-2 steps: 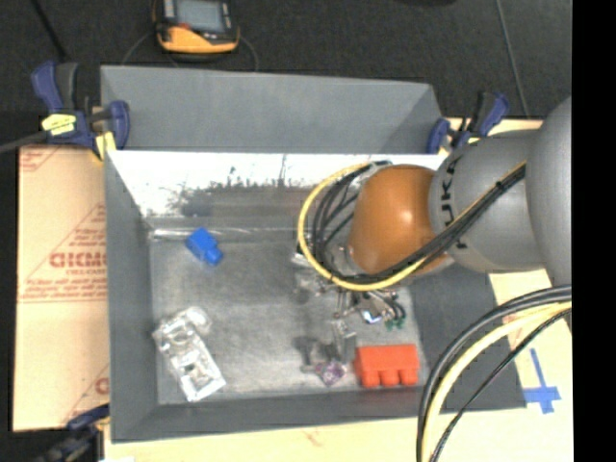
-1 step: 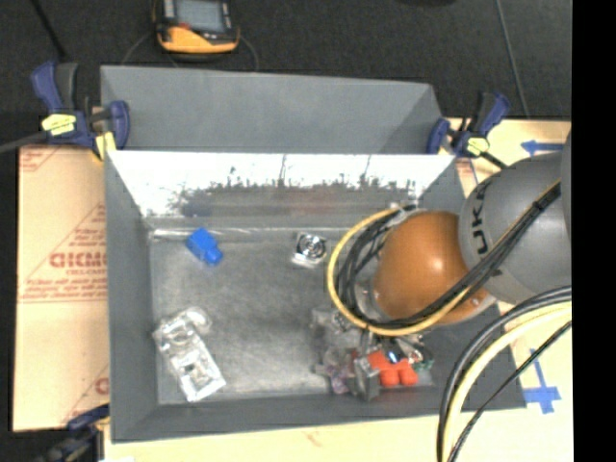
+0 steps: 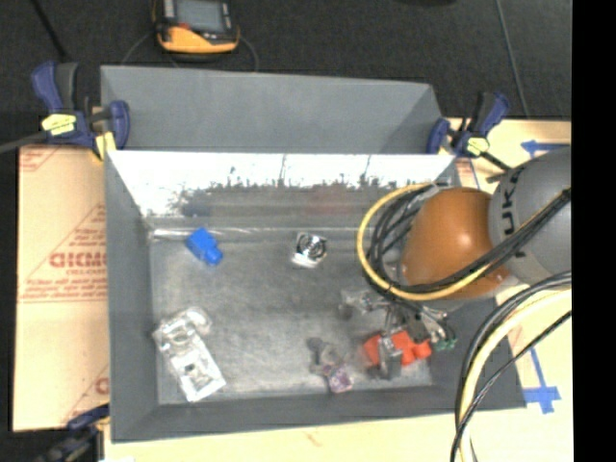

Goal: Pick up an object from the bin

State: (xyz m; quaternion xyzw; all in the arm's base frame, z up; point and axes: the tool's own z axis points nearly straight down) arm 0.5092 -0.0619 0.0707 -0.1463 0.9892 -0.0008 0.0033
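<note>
The end effector (image 3: 389, 343) sits low in the near right corner of the grey bin (image 3: 269, 142), right at a small red-orange piece (image 3: 417, 350). I cannot tell if it is spread or pressed together. A purple-grey bit (image 3: 337, 379) lies just left. Well apart are a silver piece (image 3: 309, 249), a blue block (image 3: 203, 246) and a clear pack (image 3: 190, 354).

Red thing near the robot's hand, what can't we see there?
- Small red-orange plastic piece: camera view, partly covered by the gripper; shape unclear.
- Grey metal bin, right-hand floor: hidden under the arm's orange cover and cables.
- Tiny purple-grey scraps: too small to identify.
</note>
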